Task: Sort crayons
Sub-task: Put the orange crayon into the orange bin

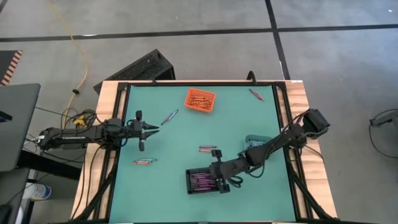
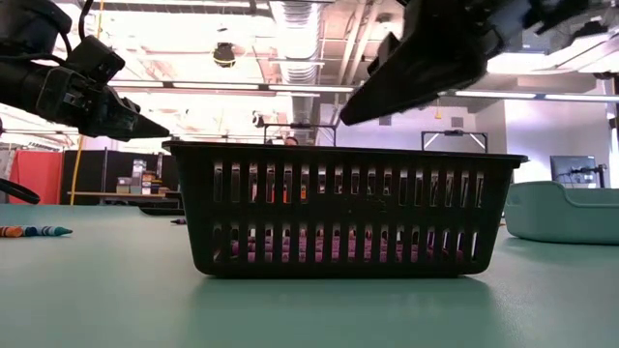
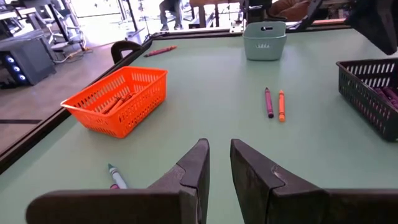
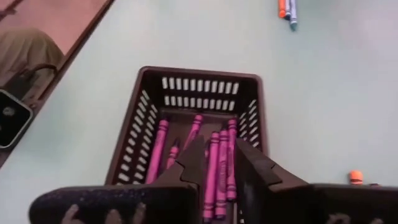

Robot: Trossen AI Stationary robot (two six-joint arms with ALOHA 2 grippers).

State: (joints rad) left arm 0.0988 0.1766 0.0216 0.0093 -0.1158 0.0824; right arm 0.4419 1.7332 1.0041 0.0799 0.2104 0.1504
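Right wrist view: purple crayons lengthwise in black bin.

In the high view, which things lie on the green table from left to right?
Left gripper → orange bin → black bin → right gripper → lone crayon near the far right corner → teal bin.

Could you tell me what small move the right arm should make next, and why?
Probably lift the right pincer clear of the black bin. It hangs over the purple crayons lying inside with nothing visible between its parted fingers, while a purple and orange pair waits loose on the table.
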